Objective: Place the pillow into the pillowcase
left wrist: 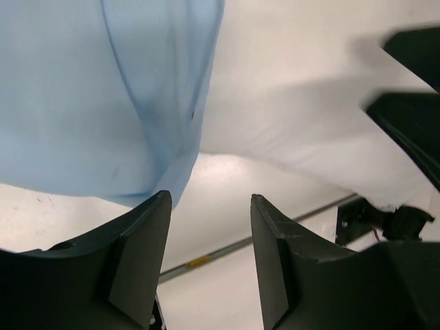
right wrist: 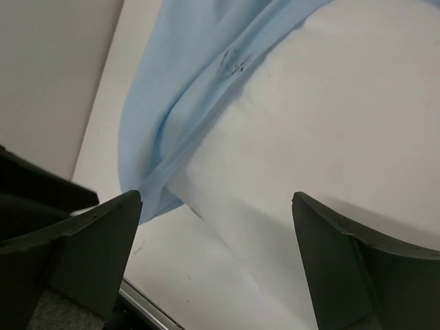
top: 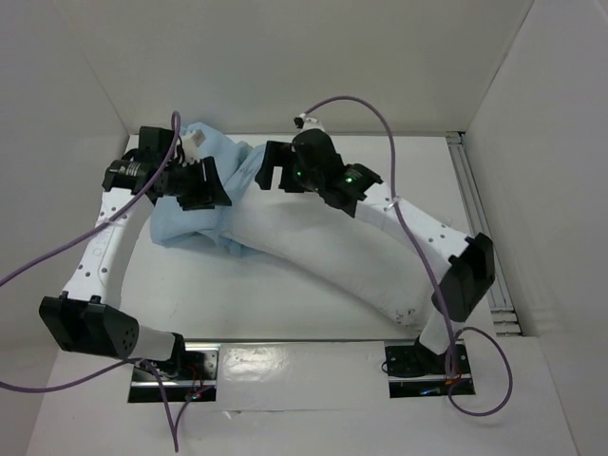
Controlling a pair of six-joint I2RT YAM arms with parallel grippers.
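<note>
White walls point(top: 285, 57) box the table point(top: 247, 304); pillow point(top: 323, 252) seems partly in pillowcase point(top: 193, 226).

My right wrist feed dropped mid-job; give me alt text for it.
The white pillow fills the right side, its upper-left part covered by the pale blue pillowcase. The right gripper is open above them, holding nothing.
</note>
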